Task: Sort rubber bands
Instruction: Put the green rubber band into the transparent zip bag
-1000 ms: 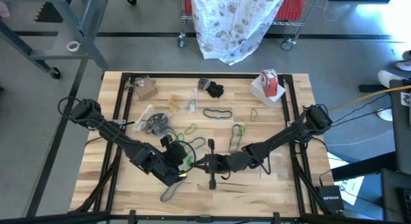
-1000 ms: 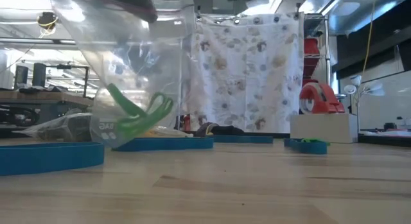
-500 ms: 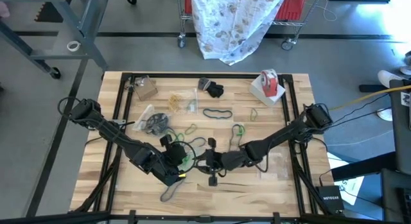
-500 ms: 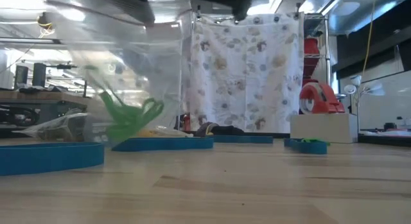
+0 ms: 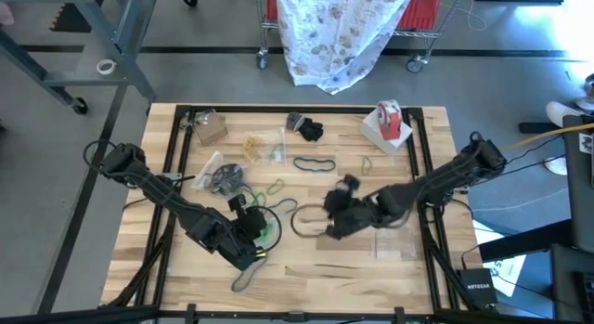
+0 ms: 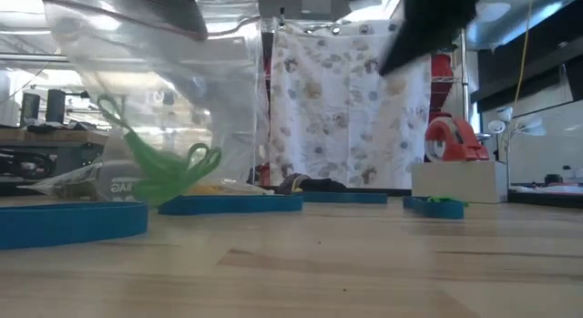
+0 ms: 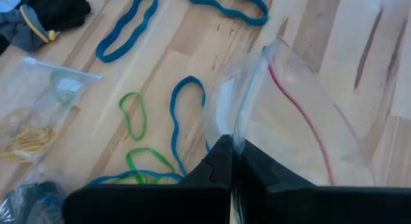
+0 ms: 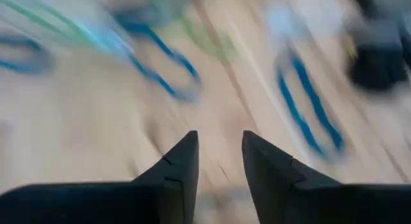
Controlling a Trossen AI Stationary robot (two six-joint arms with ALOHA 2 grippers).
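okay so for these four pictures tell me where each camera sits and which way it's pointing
High: overhead, straight down on the table; both arms show.
Low: at tabletop height, level across to the room; only a dark arm part up top.
Left wrist: behind the left gripper, shut on the clear bag.
Right wrist: behind the right gripper, open over wood.
Shared: high and low both show the tape roll.
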